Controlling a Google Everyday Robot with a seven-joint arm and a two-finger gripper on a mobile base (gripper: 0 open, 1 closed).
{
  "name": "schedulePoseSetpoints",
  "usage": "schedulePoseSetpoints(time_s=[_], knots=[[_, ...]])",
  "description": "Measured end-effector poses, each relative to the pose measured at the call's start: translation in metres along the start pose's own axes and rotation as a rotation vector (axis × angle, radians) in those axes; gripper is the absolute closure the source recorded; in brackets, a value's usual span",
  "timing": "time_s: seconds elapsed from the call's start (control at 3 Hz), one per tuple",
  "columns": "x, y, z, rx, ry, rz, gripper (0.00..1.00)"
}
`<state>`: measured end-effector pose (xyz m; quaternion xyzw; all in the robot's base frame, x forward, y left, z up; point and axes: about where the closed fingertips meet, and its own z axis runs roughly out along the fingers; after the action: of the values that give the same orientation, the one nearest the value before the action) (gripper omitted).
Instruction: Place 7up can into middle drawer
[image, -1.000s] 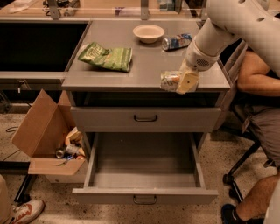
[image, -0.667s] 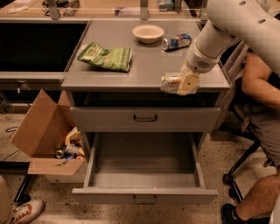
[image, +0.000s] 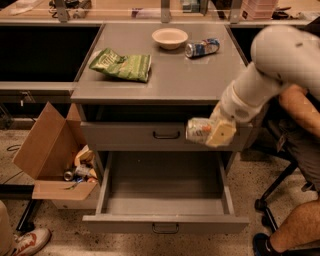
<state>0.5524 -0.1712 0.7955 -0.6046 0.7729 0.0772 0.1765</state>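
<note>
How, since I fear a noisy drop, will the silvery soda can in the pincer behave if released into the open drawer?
The silvery-white, green-printed 7up can, held sideways by the pincer above the open grey metal middle drawer, probably rolls once it lands. Its smooth metal skin looks slippery, so it may slide out early.

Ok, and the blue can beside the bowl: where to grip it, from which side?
Grip the blue can across its mid-body, from straight above: it lies on its side on the cabinet top, with the bowl close at one end. The gripper, shut on the 7up can, hangs before the upper drawer front.
</note>
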Motion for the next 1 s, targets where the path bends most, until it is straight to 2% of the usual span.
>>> schedulePoseSetpoints(time_s=[0.33, 0.67, 1.0], knots=[[0.034, 0.032, 0.024, -0.062, -0.027, 0.062, 1.00], [0.034, 0.032, 0.024, -0.062, -0.027, 0.062, 1.00], [0.057, 0.032, 0.050, -0.065, -0.032, 0.153, 1.00]])
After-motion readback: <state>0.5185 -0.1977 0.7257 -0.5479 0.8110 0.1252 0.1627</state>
